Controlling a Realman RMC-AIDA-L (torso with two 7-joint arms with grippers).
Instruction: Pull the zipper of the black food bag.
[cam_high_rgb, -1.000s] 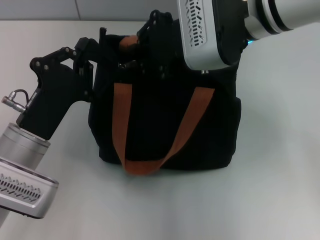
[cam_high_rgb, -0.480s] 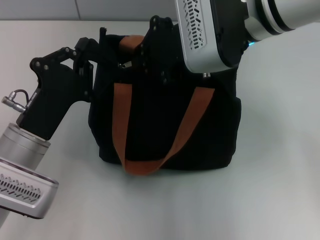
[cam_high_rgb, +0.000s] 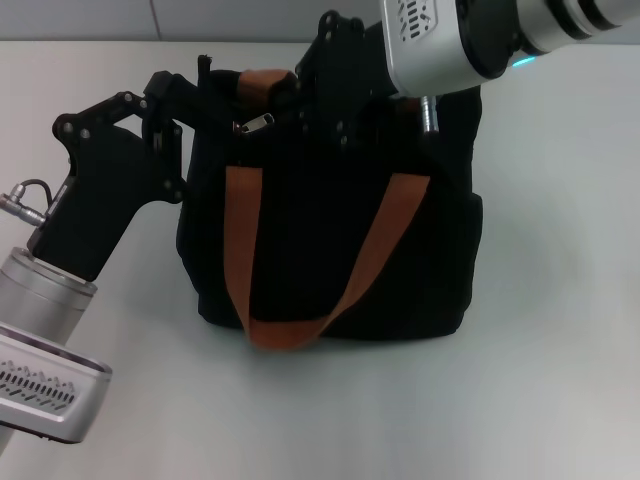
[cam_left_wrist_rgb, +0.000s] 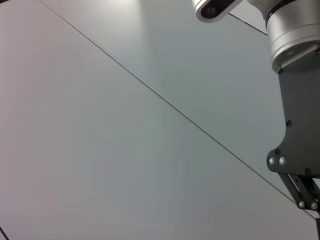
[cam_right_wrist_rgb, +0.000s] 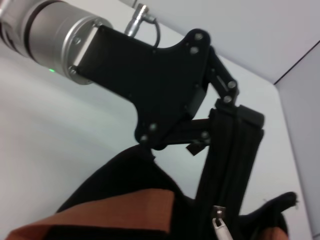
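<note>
The black food bag (cam_high_rgb: 330, 250) stands upright in the middle of the table, its orange-brown handles hanging down its front. The silver zipper (cam_high_rgb: 255, 125) lies on the zip line near the bag's top left end; it also shows in the right wrist view (cam_right_wrist_rgb: 220, 228). My left gripper (cam_high_rgb: 185, 100) is shut on the bag's top left corner, and the right wrist view shows it (cam_right_wrist_rgb: 227, 112) clamped on that end of the zip strip. My right gripper (cam_high_rgb: 305, 100) hovers over the bag's top, just right of the zipper.
The bag stands on a pale grey table (cam_high_rgb: 560, 380), with a wall seam behind. The left wrist view shows only wall panels and my right arm (cam_left_wrist_rgb: 297, 100). The second orange handle (cam_high_rgb: 265, 85) sticks up by the right gripper.
My right arm has moved to the right and a little up, so the silver zipper shows more plainly. The left gripper has kept its hold on the bag's corner.
</note>
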